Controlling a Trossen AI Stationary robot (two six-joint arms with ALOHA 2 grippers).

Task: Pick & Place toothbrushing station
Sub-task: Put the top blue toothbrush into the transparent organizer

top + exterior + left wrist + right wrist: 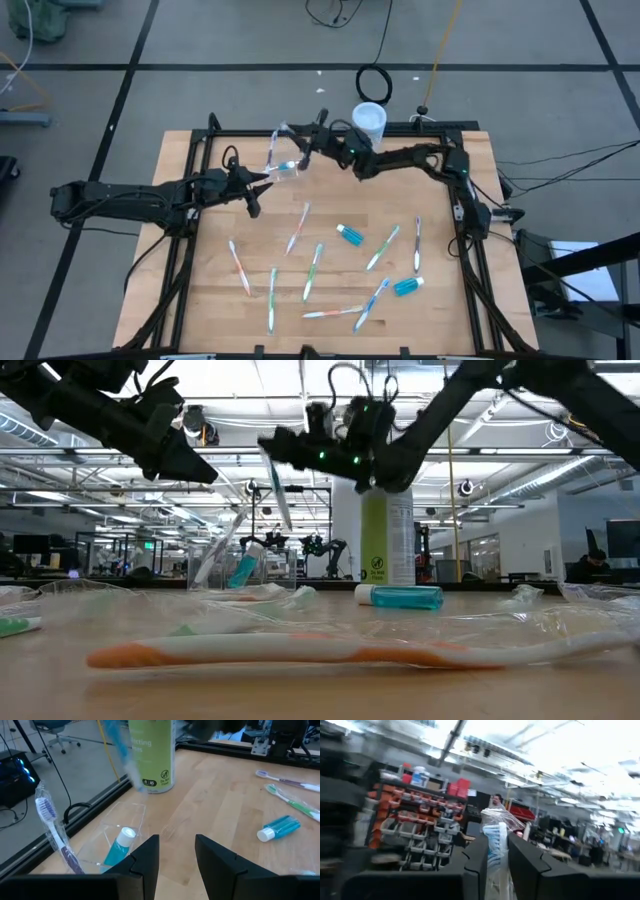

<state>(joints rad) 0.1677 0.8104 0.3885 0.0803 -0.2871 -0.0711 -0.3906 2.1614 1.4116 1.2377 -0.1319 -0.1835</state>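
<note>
— How did the left arm sit?
— Stretched low across from its side, left gripper (258, 190) with jaws apart, nothing between them.
— And the right?
— Raised, reaching inward, right gripper (290, 138) pinching a brush (495, 842) between its fingers.

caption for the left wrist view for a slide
Open left pincer hovers beside the clear holder holding a toothbrush and toothpaste tube.
</note>
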